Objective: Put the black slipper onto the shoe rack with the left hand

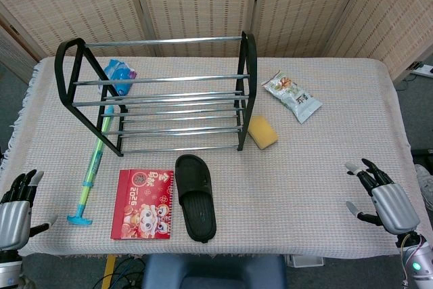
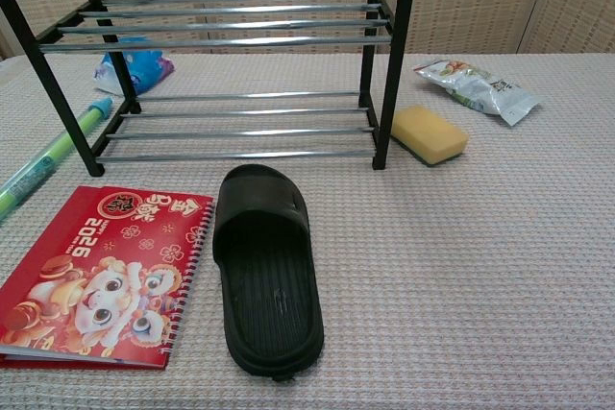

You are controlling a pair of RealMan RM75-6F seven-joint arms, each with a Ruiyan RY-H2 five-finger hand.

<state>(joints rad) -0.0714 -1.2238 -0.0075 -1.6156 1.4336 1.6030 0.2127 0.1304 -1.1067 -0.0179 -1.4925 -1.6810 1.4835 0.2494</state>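
My head view looks steeply down from high above the near edge, taking in the whole surface (image 1: pixel 325 167); my chest view sits low and close, facing forward, sharing the shoe rack (image 1: pixel 159 93) and black slipper (image 2: pixel 264 266)

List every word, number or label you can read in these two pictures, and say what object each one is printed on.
"2026": gold digits on the cover of the red notebook, seen upside down in both views.
Gold characters in a round emblem on the same cover: too small to read.
Print on the snack packet: too blurred to read.
Blue packet behind the shoe rack: no legible text.
Black slipper, yellow sponge: no text visible.
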